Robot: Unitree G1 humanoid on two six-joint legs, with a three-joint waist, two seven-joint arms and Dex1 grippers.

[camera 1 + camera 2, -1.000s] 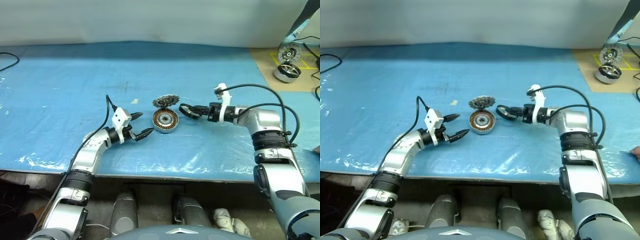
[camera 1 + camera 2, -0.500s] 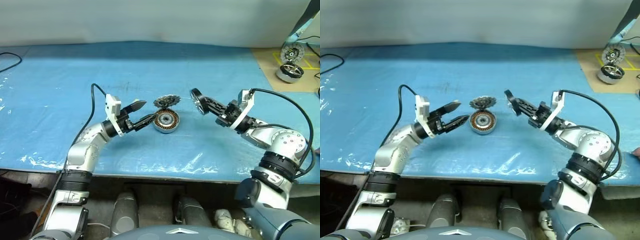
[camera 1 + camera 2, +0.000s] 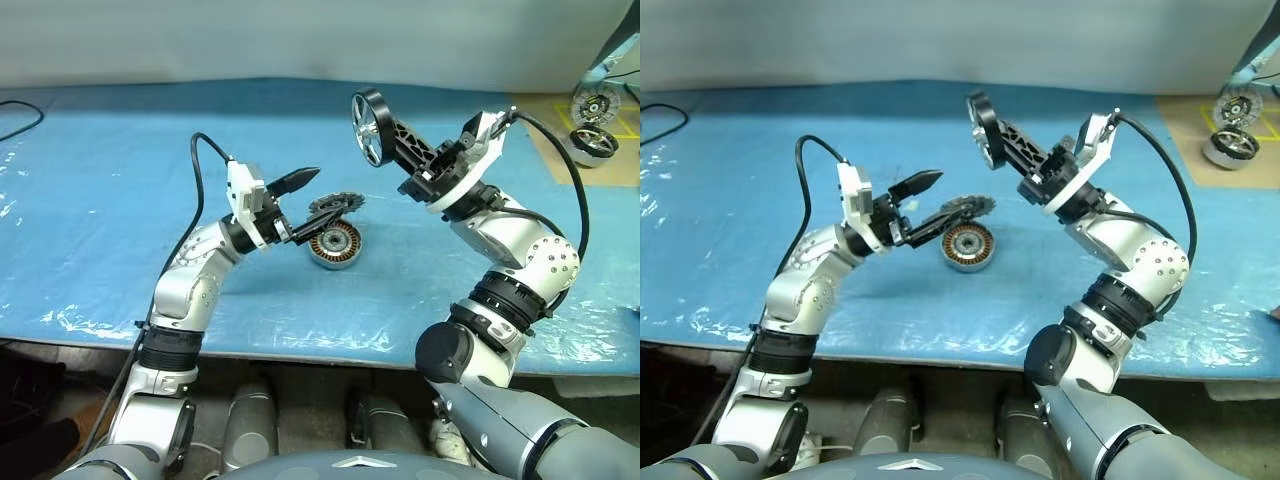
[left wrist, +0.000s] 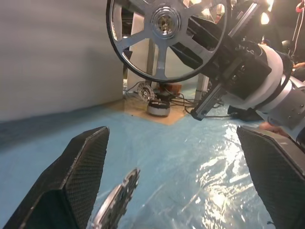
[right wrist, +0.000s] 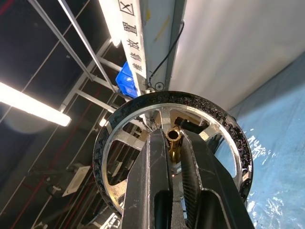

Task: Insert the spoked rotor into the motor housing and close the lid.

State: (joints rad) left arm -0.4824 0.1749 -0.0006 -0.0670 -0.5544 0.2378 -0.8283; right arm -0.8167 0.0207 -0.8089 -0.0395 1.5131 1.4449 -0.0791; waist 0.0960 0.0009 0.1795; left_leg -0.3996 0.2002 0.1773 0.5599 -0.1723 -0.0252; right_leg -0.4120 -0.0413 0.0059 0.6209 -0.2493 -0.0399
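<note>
My right gripper (image 3: 388,132) is shut on the hub of the spoked rotor (image 3: 368,128), a black ring with silver spokes. It holds the rotor on edge, high above the table. In the right wrist view the fingers (image 5: 157,157) pinch a small brass pin at the rotor's (image 5: 228,138) centre. The motor housing (image 3: 333,243), with copper windings inside, sits on the blue table. The finned lid (image 3: 333,203) leans just behind it. My left gripper (image 3: 314,200) is open and empty. It hovers tilted upward, just left of the housing and lid.
Blue plastic sheeting covers the table (image 3: 120,170). A brown cardboard sheet (image 3: 545,120) at the far right carries one motor with a spoked rotor in it and its lid open. A black cable (image 3: 20,122) lies at the far left. The table's front edge runs below both arms.
Both arms have risen. The right gripper lifted the rotor from beside the housing to high above it and rolled it on edge. The left gripper tilted upward and moved closer to the housing, still open.
</note>
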